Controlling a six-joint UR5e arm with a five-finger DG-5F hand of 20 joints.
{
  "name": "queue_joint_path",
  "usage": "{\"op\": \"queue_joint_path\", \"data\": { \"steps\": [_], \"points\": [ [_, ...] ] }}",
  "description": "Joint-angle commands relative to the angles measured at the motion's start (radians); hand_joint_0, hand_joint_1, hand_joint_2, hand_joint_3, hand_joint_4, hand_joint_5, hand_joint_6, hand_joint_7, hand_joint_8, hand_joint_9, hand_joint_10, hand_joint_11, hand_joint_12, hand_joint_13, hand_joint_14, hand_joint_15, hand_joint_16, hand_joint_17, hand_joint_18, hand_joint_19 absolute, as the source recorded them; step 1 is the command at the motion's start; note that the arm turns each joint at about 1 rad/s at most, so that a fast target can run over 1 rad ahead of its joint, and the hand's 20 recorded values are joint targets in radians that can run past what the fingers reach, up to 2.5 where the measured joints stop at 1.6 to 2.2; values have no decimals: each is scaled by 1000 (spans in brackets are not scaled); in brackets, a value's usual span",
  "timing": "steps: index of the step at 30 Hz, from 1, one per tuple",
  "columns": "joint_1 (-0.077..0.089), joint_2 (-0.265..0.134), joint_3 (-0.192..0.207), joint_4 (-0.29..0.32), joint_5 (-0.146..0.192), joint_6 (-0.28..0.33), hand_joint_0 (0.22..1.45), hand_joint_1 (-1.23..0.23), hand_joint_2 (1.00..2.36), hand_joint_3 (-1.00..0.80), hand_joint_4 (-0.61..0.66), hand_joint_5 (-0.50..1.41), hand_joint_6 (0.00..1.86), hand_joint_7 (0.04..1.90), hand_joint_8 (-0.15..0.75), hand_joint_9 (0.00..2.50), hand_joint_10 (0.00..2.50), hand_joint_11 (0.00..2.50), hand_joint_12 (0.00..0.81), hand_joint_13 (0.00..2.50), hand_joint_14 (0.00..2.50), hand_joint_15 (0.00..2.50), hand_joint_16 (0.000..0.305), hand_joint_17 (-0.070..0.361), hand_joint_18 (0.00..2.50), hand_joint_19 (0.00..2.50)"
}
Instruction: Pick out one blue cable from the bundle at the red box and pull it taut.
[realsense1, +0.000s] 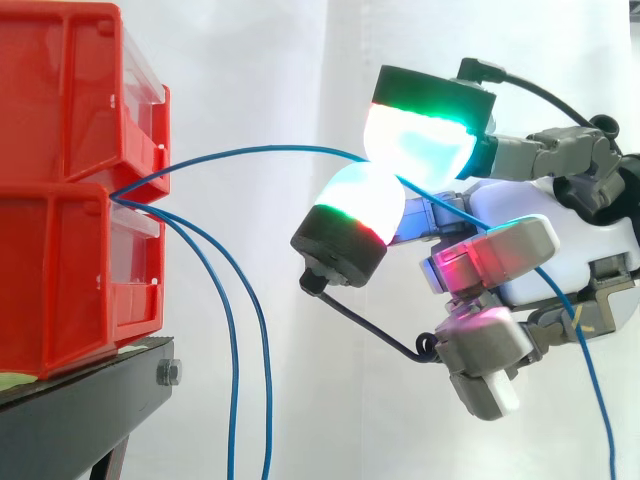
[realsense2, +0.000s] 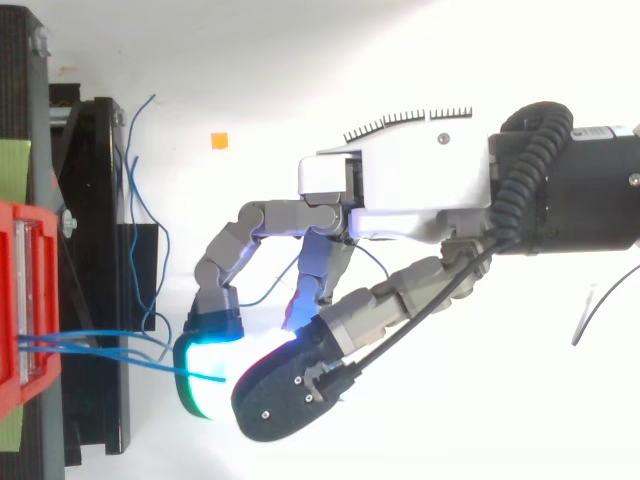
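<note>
Two stacked red bins (realsense1: 70, 200) stand at the left on a black stand (realsense1: 80, 400). A bundle of thin blue cables comes out between them. One blue cable (realsense1: 260, 150) runs in a shallow arc from the bins to my hand (realsense1: 560, 240). Two glowing fingertip pads (realsense1: 420, 140) pinch it there. Past the pinch, the cable's tail (realsense1: 590, 370) crosses the palm and hangs down at the right. In the top view, the hand (realsense2: 400, 190) reaches in from the right and its pads meet on the cable (realsense2: 150, 362) just off the red bins (realsense2: 20, 300).
Two other blue cables (realsense1: 233, 350) droop from the bins and hang below the stand's edge. More loose blue cable (realsense2: 135, 190) lies over the black stand (realsense2: 100, 250). A small orange square (realsense2: 219, 140) sits on the white surface. A white curtain is behind.
</note>
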Motion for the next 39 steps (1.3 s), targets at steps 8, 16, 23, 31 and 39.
{"op": "queue_joint_path", "data": {
  "steps": [8, 16, 23, 31, 39],
  "points": [
    [2, 0, -33, 13, -2, 5, 727, -754, 1015, -271, -249, -136, 1012, 813, 198, 1387, 22, 1181, 306, 1257, 25, 1066, 39, 88, 867, 742],
    [3, 0, -42, 80, -2, 22, 729, -754, 1015, -271, -244, -136, 1012, 816, 199, 1383, 20, 1184, 289, 1334, 23, 1161, 39, 88, 896, 778],
    [5, 0, -42, 92, -4, 18, 729, -752, 1017, -270, -243, -136, 1011, 814, 199, 1374, 21, 1183, 284, 1428, 20, 1231, 39, 87, 910, 796],
    [-1, 0, -84, 118, -7, -6, 730, -753, 1017, -266, -243, -136, 1011, 813, 207, 1371, 21, 1162, 295, 1409, 25, 1079, 36, 81, 902, 747],
    [-3, 0, -84, 151, -7, -3, 732, -752, 1016, -268, -240, -136, 1011, 808, 202, 1406, 20, 1215, 288, 1435, 25, 1130, 35, 80, 895, 750]
  ]
}}
